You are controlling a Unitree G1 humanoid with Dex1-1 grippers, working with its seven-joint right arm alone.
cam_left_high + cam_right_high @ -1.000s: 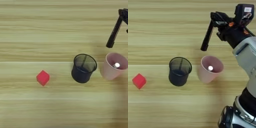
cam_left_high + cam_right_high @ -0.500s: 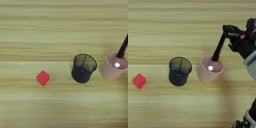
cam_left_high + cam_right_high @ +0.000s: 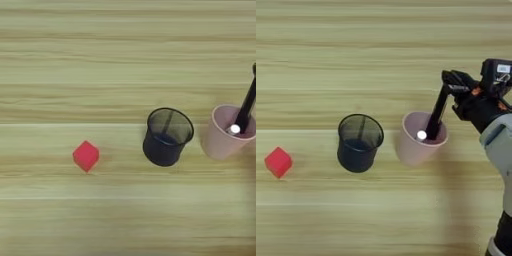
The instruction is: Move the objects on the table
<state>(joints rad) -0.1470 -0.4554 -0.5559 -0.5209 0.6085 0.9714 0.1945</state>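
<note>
Black slim pen-like stick [image 3: 436,114]: pinched at its top by the right gripper [image 3: 452,83], lower end inside the pink plastic cup [image 3: 413,148]. Lower straight, release once seated. Small red cube [image 3: 86,155]: at 9 o'clock of the black mesh cup [image 3: 166,137], on the tan wooden table [image 3: 100,60].
</note>
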